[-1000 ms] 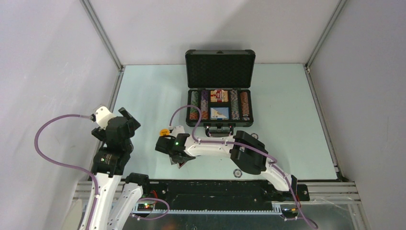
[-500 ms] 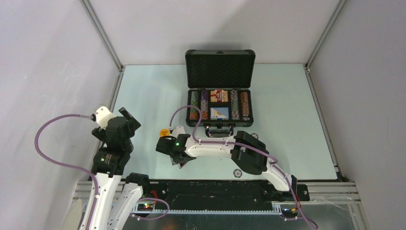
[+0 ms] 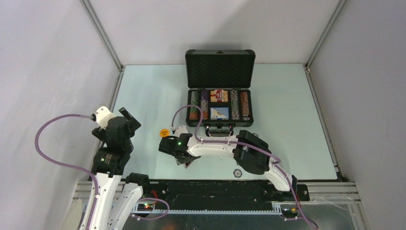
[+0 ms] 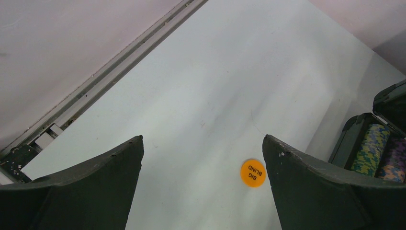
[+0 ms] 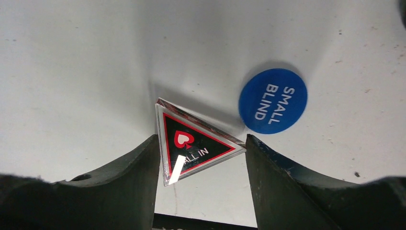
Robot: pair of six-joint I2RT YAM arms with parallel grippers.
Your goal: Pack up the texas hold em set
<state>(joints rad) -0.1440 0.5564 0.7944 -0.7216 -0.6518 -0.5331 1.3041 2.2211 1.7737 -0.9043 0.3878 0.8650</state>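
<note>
The dark triangular "ALL IN" marker (image 5: pixel 194 143) is tilted just above the table, with my right gripper (image 5: pixel 201 139) shut on it, one finger on its left edge and the other on its right tip. Beside it lies the blue "SMALL BLIND" button (image 5: pixel 273 100). The orange "BIG BLIND" button (image 3: pixel 164 131) rests left of the right gripper (image 3: pixel 181 160). The open briefcase (image 3: pixel 219 68) at the back holds rows of striped chips (image 3: pixel 194 106) and card boxes (image 3: pixel 219 96). My left gripper (image 4: pixel 202 139) hovers open and empty at the table's left, with the orange button (image 4: pixel 253 173) to its right.
A small silver-white button (image 3: pixel 236 173) lies near the front edge under the right arm. A metal rail (image 4: pixel 110 67) runs along the table's left side against the wall. The briefcase's corner and chips (image 4: pixel 371 148) show at the right of the left wrist view.
My right gripper has shifted slightly right and toward the case with the marker in it. The left arm has not moved.
</note>
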